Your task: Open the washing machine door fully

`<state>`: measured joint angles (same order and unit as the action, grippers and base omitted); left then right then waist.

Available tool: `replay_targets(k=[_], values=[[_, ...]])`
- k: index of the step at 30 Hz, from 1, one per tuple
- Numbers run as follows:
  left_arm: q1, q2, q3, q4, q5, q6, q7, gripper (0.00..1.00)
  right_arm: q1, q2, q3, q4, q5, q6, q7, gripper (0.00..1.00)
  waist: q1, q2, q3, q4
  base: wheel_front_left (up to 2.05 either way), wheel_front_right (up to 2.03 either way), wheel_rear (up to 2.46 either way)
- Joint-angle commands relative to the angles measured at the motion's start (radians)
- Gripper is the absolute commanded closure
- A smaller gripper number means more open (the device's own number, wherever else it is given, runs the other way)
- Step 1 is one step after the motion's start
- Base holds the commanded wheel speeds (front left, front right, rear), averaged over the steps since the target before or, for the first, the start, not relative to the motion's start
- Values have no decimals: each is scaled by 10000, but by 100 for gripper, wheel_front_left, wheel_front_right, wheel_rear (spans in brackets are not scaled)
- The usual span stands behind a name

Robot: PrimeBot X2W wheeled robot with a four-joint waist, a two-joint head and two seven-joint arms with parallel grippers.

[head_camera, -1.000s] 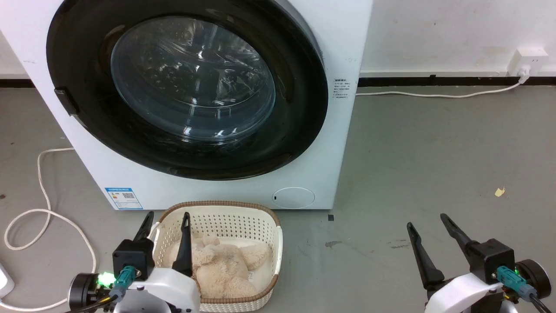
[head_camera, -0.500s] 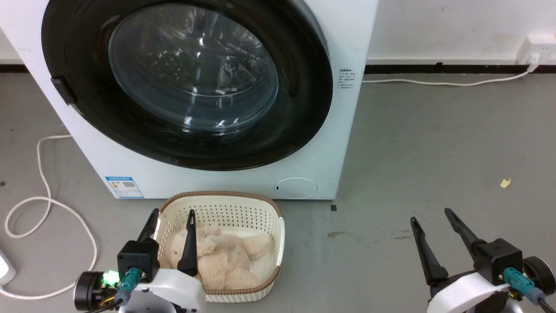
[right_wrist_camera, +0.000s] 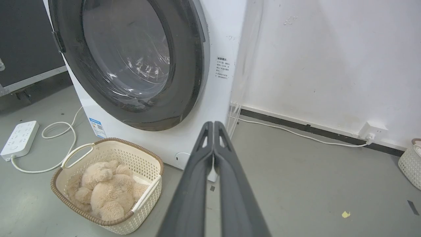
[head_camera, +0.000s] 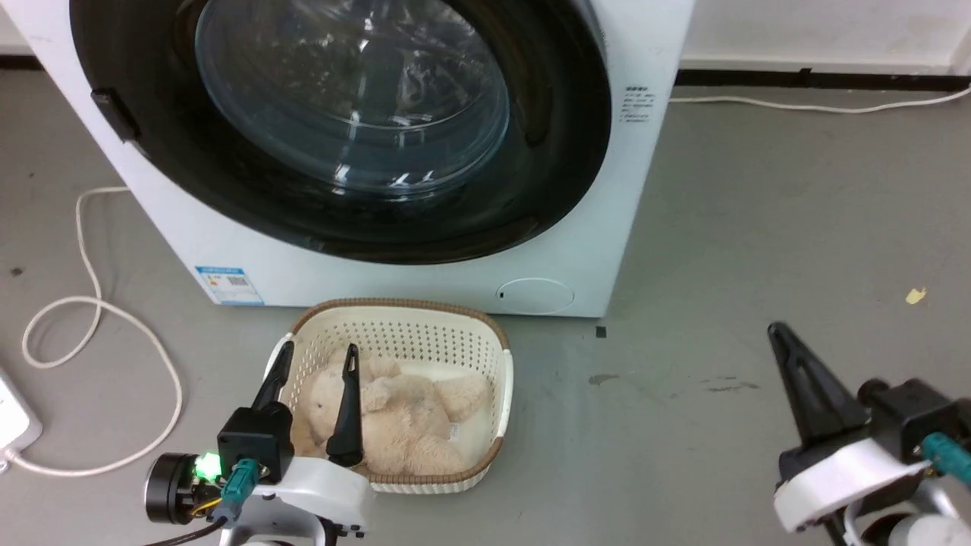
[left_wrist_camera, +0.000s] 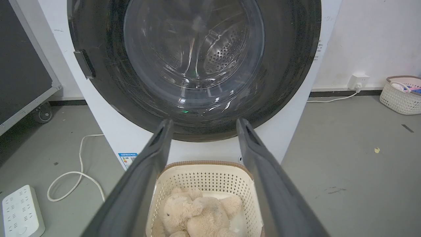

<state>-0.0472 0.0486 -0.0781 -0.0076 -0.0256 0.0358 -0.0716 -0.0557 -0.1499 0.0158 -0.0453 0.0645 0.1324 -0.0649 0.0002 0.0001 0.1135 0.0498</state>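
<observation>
The washing machine door (head_camera: 341, 121) sat flat against the front of the white washing machine (head_camera: 463, 280), which stood on the grey floor at the far side, with bare wall to its right. The door was a big round thing, nearly as wide as the machine, with a broad glossy black rim and a bulging clear glass centre. Through the glass, the left wrist view showed the holed steel drum. A small black catch (head_camera: 114, 114) sat on the door's left edge.

Both arms were low and near, well short of the door and touching nothing. The left gripper (head_camera: 318, 350) pointed towards the machine with its 2 fingers spread wide. A cream basket (head_camera: 504, 364) holding a beige soft toy (head_camera: 402, 425) stood on the floor below and just beyond it. The right gripper (head_camera: 775, 331) hung over bare floor on the right, its 2 fingers pressed together on nothing and its tip leaning left.
</observation>
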Motion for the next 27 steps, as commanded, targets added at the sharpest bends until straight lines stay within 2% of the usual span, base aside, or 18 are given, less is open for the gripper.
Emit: replay_targets(k=[1,7,8,13,17,18,27], values=[[-215,6,-73,-72,-92,92,-110,0,-302,-206,45,-117,189,-5,-9,100,-1,-1,138,103,0,0,0],[-412,7,-308,-130,-204,212,-235,0,-1027,-553,81,-234,918,-6,205,100,-2,-1,515,355,0,0,0],[-535,7,-437,-181,-283,309,-298,0,-1394,-662,10,-257,1399,-7,395,100,-2,-1,717,527,0,0,0],[-662,8,-581,-228,-345,423,-402,0,-2139,-668,-133,-171,2253,-7,783,100,-2,-1,1034,718,0,0,0],[-773,8,-682,-271,-388,497,-486,0,-2836,-586,-304,38,3009,-8,1152,100,-2,-1,1296,868,0,0,0],[-872,9,-779,-305,-432,554,-548,0,-3367,-517,-443,288,3585,-8,1508,100,-2,-1,1491,990,0,0,0],[-1063,10,-1034,-341,-518,734,-736,0,-5182,91,-1238,1717,5270,-9,2906,100,-2,-1,2013,1262,0,0,0]])
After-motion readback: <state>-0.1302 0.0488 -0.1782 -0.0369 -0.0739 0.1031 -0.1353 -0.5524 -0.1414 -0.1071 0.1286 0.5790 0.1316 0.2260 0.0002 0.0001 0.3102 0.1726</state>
